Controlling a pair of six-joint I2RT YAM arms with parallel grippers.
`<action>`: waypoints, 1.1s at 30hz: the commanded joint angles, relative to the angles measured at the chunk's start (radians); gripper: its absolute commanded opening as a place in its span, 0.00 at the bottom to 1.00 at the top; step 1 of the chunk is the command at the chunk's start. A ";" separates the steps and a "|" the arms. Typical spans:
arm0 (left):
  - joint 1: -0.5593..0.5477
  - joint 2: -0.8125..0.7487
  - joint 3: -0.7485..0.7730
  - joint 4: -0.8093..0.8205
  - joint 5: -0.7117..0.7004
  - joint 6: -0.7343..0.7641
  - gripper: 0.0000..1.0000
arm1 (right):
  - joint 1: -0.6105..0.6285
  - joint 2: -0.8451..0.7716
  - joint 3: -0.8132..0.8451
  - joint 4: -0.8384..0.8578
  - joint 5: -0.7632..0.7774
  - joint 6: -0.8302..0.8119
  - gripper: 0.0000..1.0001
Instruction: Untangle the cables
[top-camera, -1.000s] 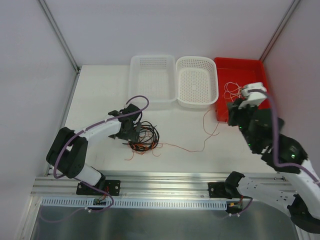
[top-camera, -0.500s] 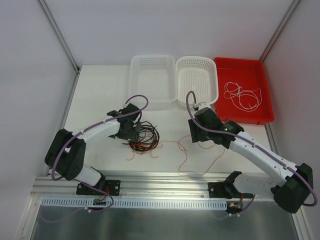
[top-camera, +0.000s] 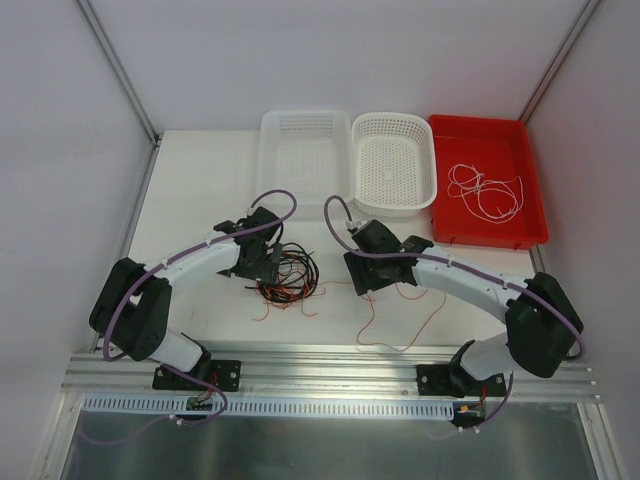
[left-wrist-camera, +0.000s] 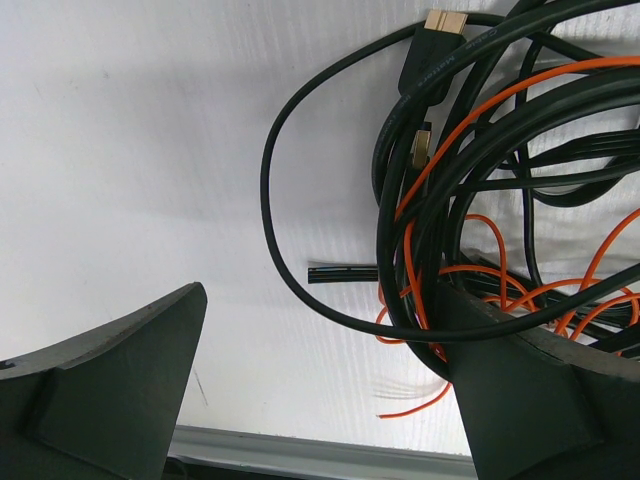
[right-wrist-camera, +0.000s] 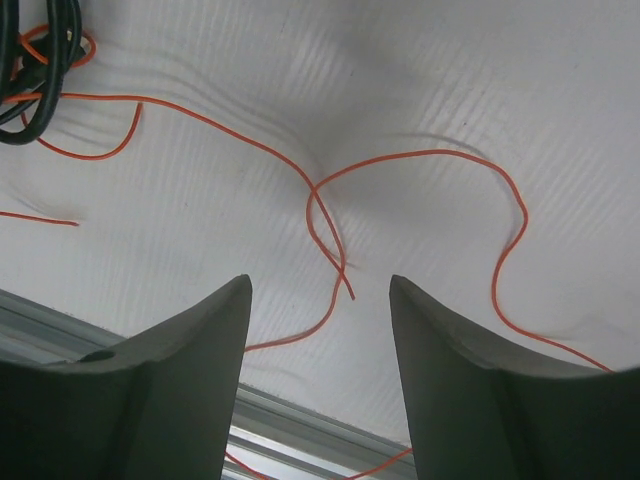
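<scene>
Judging by the layout, untangling is barely started. One white cable (top-camera: 485, 190) lies in the red tray (top-camera: 450, 140) at the far right corner, and the white baskets (top-camera: 300, 200) at the far edge hold nothing. The black and orange tangle (top-camera: 290, 275) sits left of middle toward the near edge of the tabletop (top-camera: 200, 200), mostly knotted. My left fingers (left-wrist-camera: 110, 380) are spread wide, one pushed under black loops, gripping nothing. My right fingers (right-wrist-camera: 170, 380) gape wide above a loose orange wire (right-wrist-camera: 430, 152) trailing out of the tangle.
</scene>
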 joint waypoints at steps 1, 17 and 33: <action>0.007 -0.030 0.024 -0.034 0.020 0.001 0.99 | 0.010 0.056 0.016 0.048 -0.025 0.012 0.61; 0.007 -0.018 0.029 -0.034 0.027 0.003 0.99 | 0.018 0.300 0.110 0.013 -0.023 0.020 0.33; 0.007 -0.007 0.029 -0.037 0.024 0.006 0.99 | -0.022 0.003 0.134 -0.168 0.212 -0.002 0.01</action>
